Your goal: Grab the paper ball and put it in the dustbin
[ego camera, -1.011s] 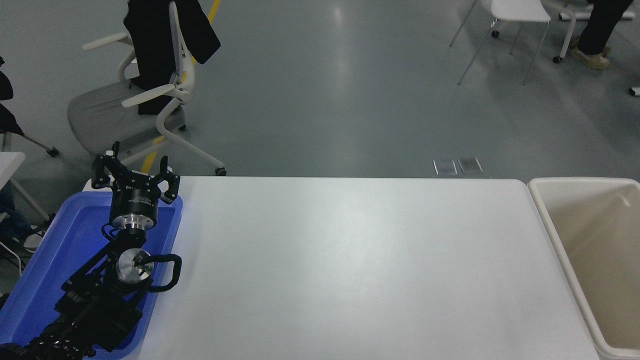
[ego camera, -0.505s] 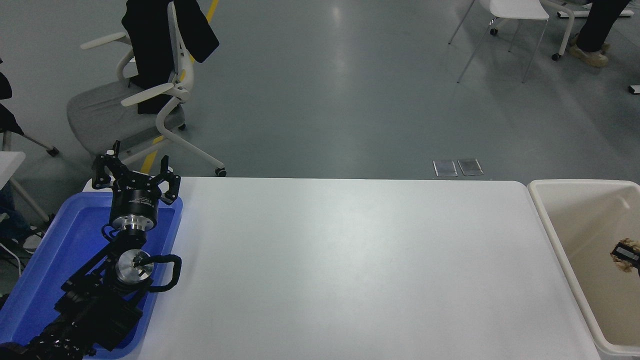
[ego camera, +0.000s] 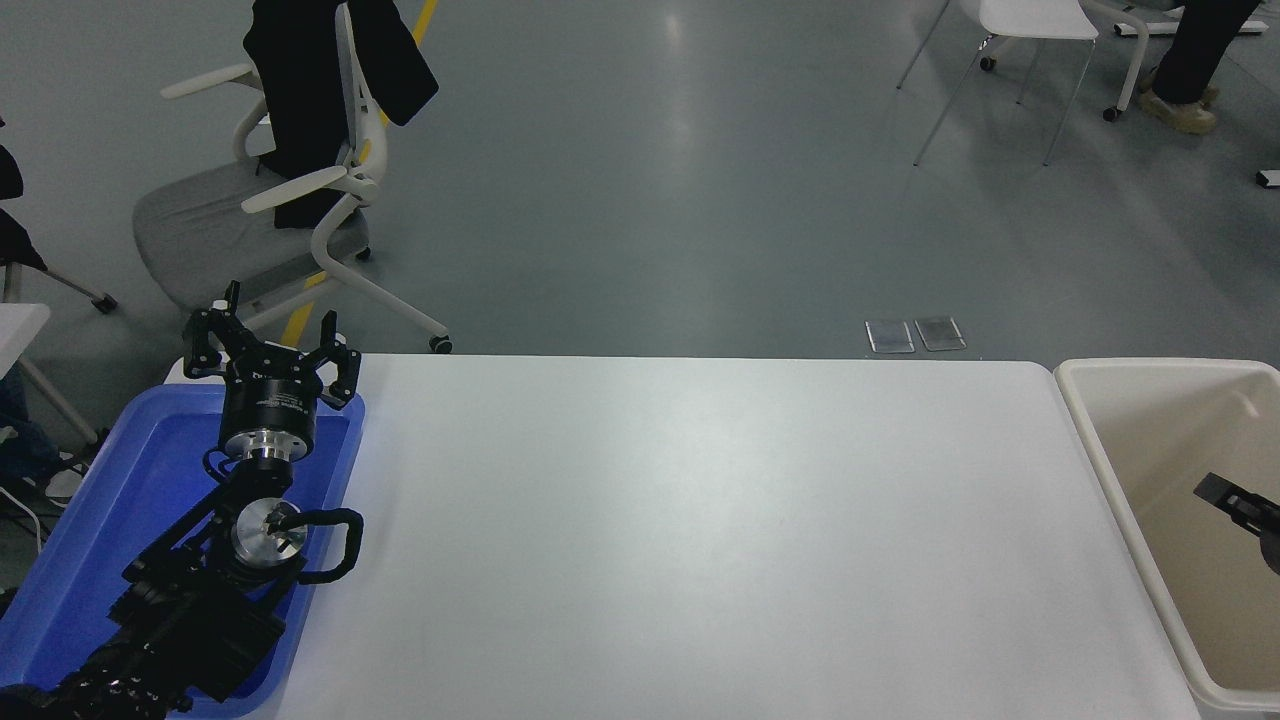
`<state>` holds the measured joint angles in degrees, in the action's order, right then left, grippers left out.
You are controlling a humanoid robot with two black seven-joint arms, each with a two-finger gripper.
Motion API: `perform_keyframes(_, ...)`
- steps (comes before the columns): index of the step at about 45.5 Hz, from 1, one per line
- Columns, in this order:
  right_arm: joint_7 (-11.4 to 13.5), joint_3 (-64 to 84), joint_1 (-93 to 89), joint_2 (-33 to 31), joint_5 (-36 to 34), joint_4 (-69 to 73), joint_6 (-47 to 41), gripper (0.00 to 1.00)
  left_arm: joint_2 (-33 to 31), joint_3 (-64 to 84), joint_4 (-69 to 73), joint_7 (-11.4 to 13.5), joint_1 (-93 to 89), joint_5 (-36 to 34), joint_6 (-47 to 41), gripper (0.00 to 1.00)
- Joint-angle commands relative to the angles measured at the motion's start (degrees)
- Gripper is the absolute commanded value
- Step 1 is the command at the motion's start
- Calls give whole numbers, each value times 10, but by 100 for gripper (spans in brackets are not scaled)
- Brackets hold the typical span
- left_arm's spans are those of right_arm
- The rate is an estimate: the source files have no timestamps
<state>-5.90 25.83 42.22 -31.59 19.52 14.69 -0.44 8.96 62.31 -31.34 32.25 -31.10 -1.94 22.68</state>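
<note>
The dustbin, a large cream bin with a thick rim, stands at the table's right end. My right gripper reaches in from the right edge over the bin's inside. It is open and holds nothing, and only part of it shows. The paper ball is not in view; the visible part of the bin's inside shows no paper. My left gripper is parked open over the far end of the blue tray at the lower left.
The white table stretches between the tray and the bin. Beyond its far edge is grey floor with an office chair at the top left and a white chair and a person's legs at the top right.
One second ago the right gripper was out of view. Half a second ago it held the paper ball over the bin. Now it is open and the ball is gone from it.
</note>
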Motion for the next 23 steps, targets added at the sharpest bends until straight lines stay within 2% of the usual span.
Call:
perform_keyframes(1,-1,-4,104,-1,-10,68,4,100,0,0,0,0,0,0,0,99)
perform_keyframes(6,-1,-39,153,-12,-11,151,-2,100,0,0,0,0,0,0,0,99)
perform_keyframes(12,-1,-189,150,-34,-11,235,4,100,0,0,0,0,0,0,0,99)
perform_keyframes(19,-1,-358,105,6,-18,253,1,100,0,0,0,0,0,0,0,99)
perform_keyframes(23,-1,-445,81,37,-52,253,0,100,0,0,0,0,0,0,0,99)
